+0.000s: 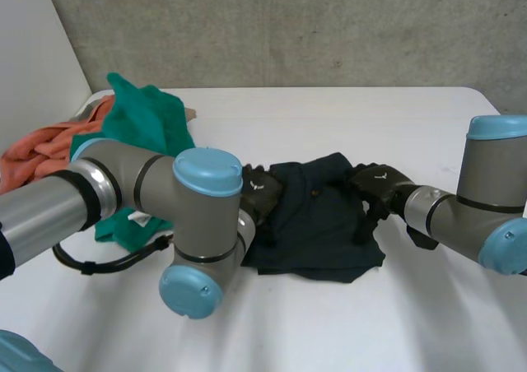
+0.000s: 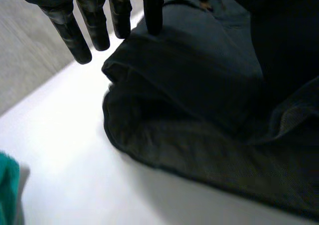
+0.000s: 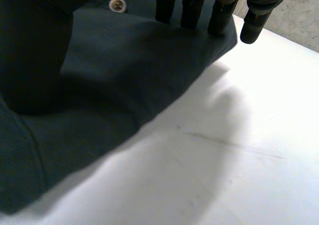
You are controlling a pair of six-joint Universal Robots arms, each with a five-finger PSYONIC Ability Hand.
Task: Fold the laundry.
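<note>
The left hand (image 1: pixel 262 192) lies at the nine o'clock edge of a dark navy garment (image 1: pixel 321 224). Its fingers (image 2: pixel 82 43) are straight and slightly spread, and they grip nothing. From its wrist, the fingertips hang at a rolled fold along the cloth's edge. One is over the fabric and the others are over the bare white surface (image 1: pixel 346 117) just beside it; I can't tell whether any of them press down. The grey left arm (image 1: pixel 123 187) comes in from eight o'clock, and its blue-capped elbow stands in front of the garment's near left corner.

At ten o'clock from that hand, near the surface's far left corner, a green cloth (image 1: pixel 144 121) sits bunched up. An orange cloth (image 1: pixel 37 154) touches it on its nine o'clock side.

The garment lies rumpled but fairly flat near the middle of the surface, between the two hands. A small round button (image 3: pixel 117 4) shows on it, close beside the right hand's fingertips.

The right hand (image 1: pixel 377 187) rests at the garment's three o'clock edge, on an arm coming in from four o'clock. Its fingers (image 3: pixel 192 6) are straight too and have hold of nothing. Most of the tips sit on the cloth near a corner, and the outermost one is past that corner, over bare surface.
</note>
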